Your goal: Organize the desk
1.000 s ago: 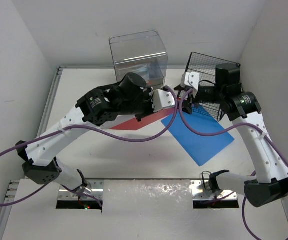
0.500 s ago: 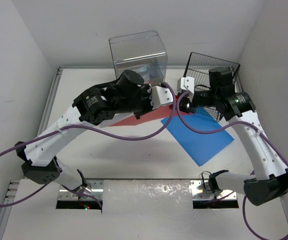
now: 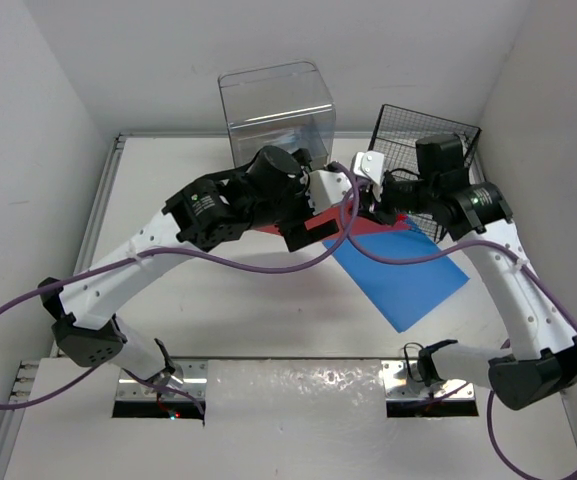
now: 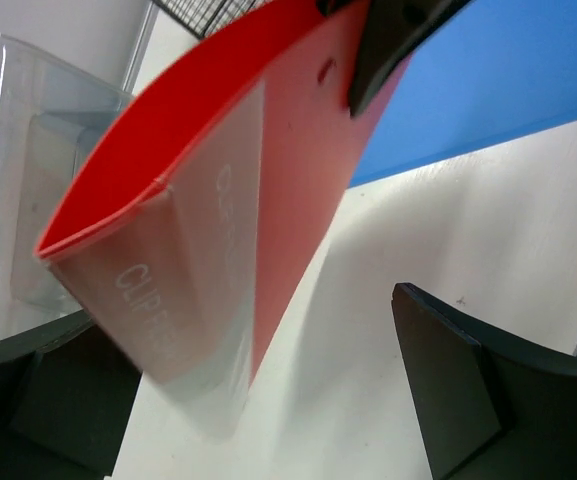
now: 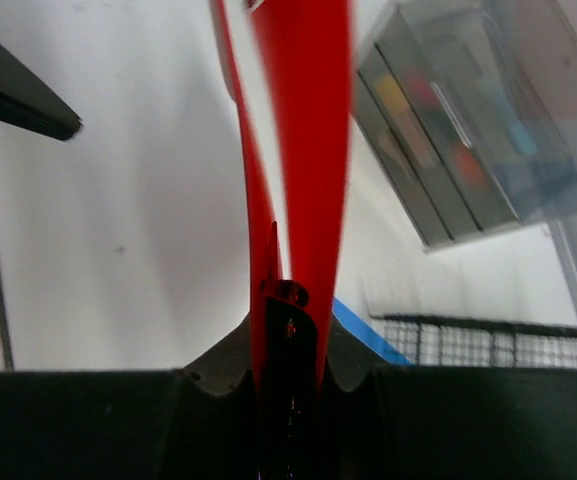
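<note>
A red clip folder [image 3: 330, 222] hangs tilted above the white desk [image 3: 198, 310]. My right gripper [image 3: 373, 207] is shut on its far edge; in the right wrist view the red sheets [image 5: 303, 150] run straight up from between the pinched jaws [image 5: 290, 330]. My left gripper [image 4: 258, 390] stands open around the folder's near end [image 4: 258, 160], with its dark fingers [image 4: 453, 385] apart from the sheet. A blue folder [image 3: 403, 270] lies flat on the desk under both grippers.
A clear plastic box [image 3: 276, 115] with small items inside stands at the back centre. A black wire basket [image 3: 418, 150] stands at the back right, just behind my right wrist. White wall panels close in the left and right sides.
My left gripper has opened and let go of the red folder. My right gripper has closed on the folder's other edge and now holds it alone.
</note>
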Action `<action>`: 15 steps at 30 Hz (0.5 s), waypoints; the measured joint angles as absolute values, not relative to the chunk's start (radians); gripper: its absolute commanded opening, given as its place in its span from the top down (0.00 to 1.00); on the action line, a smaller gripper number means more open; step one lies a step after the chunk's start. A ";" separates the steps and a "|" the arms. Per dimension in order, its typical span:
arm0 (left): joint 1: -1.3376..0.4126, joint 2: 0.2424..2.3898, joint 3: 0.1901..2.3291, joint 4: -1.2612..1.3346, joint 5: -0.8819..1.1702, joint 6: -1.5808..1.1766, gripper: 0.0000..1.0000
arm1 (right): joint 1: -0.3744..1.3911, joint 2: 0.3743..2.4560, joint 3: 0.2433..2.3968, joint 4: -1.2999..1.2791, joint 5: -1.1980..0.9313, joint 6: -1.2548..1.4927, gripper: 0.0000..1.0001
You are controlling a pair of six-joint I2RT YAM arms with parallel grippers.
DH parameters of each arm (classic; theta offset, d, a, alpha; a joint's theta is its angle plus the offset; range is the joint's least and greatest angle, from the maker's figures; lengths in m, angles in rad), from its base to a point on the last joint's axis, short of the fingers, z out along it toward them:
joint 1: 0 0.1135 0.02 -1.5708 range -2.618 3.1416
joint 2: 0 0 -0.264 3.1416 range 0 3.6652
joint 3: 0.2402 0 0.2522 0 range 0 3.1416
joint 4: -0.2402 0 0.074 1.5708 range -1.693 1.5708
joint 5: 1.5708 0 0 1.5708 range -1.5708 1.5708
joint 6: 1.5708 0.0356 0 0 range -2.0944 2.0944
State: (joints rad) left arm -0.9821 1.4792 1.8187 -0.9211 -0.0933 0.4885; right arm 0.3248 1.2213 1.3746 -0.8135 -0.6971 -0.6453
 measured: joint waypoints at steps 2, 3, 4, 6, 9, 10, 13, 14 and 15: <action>-0.982 1.479 1.811 -0.917 -0.118 0.487 0.00 | 0.323 1.240 1.422 -0.854 -0.650 -0.662 1.00; -0.982 1.479 1.810 -0.915 -0.131 0.485 0.00 | 0.323 1.248 1.441 -0.867 -0.626 -0.667 1.00; -0.982 1.478 1.808 -0.908 -0.148 0.482 0.00 | 0.323 1.252 1.452 -0.878 -0.603 -0.670 1.00; -0.982 1.468 1.793 -0.895 -0.183 0.475 0.00 | 0.323 1.255 1.464 -0.896 -0.545 -0.675 1.00; -0.982 1.437 1.752 -0.884 -0.244 0.468 0.00 | 0.324 1.267 1.502 -0.936 -0.460 -0.676 1.00; -0.982 1.421 1.735 -0.883 -0.266 0.467 0.00 | 0.324 1.276 1.527 -0.952 -0.430 -0.678 1.00; -0.982 1.372 1.696 -0.882 -0.329 0.467 0.00 | 0.323 1.303 1.624 -0.997 -0.361 -0.679 1.00; -0.982 1.354 1.687 -0.881 -0.350 0.467 0.00 | 0.323 1.313 1.664 -1.009 -0.346 -0.680 1.00; -0.982 1.339 1.680 -0.880 -0.366 0.467 0.01 | 0.323 1.320 1.697 -1.011 -0.335 -0.680 1.00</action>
